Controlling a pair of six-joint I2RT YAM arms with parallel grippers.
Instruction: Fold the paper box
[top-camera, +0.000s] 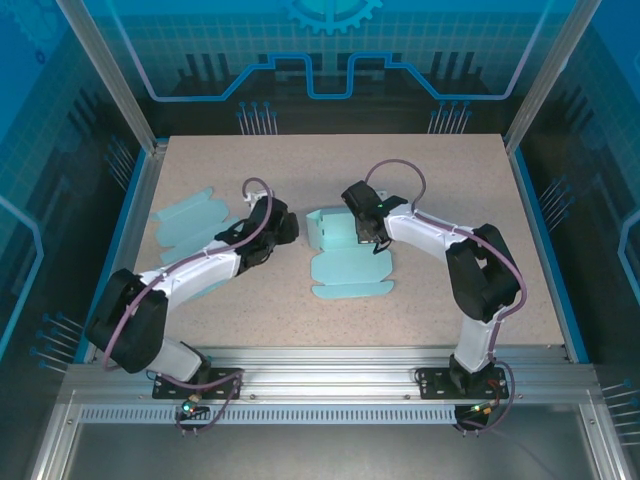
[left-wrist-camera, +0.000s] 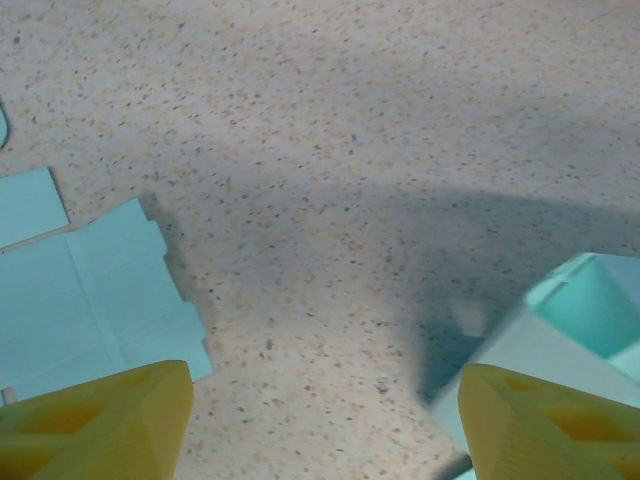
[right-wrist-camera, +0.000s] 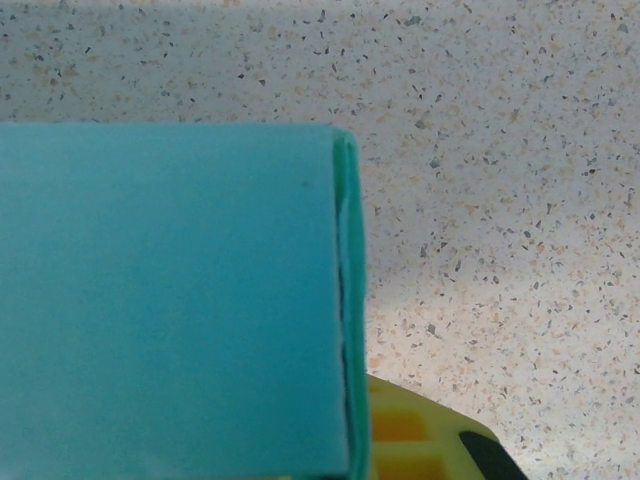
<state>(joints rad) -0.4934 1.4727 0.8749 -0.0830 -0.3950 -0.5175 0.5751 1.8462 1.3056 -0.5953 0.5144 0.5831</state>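
Observation:
The teal paper box (top-camera: 345, 262) lies mid-table, its far part folded up into walls and its near part flat. My right gripper (top-camera: 362, 236) is shut on the folded-up right wall; in the right wrist view that wall (right-wrist-camera: 170, 300) shows its broad flat face, with one yellow finger (right-wrist-camera: 420, 440) peeking out at its lower edge. My left gripper (top-camera: 287, 228) hovers just left of the box, open with nothing between its yellow fingers (left-wrist-camera: 110, 420). In the left wrist view the box's near corner (left-wrist-camera: 590, 310) sits beside the right finger and bare table lies between the two.
A second flat teal cut-out sheet (top-camera: 195, 220) lies on the table's left side, also seen under my left finger as a sheet (left-wrist-camera: 90, 300). Metal frame rails (top-camera: 330, 360) border the speckled table (top-camera: 450, 180). There is bare surface at the back and right.

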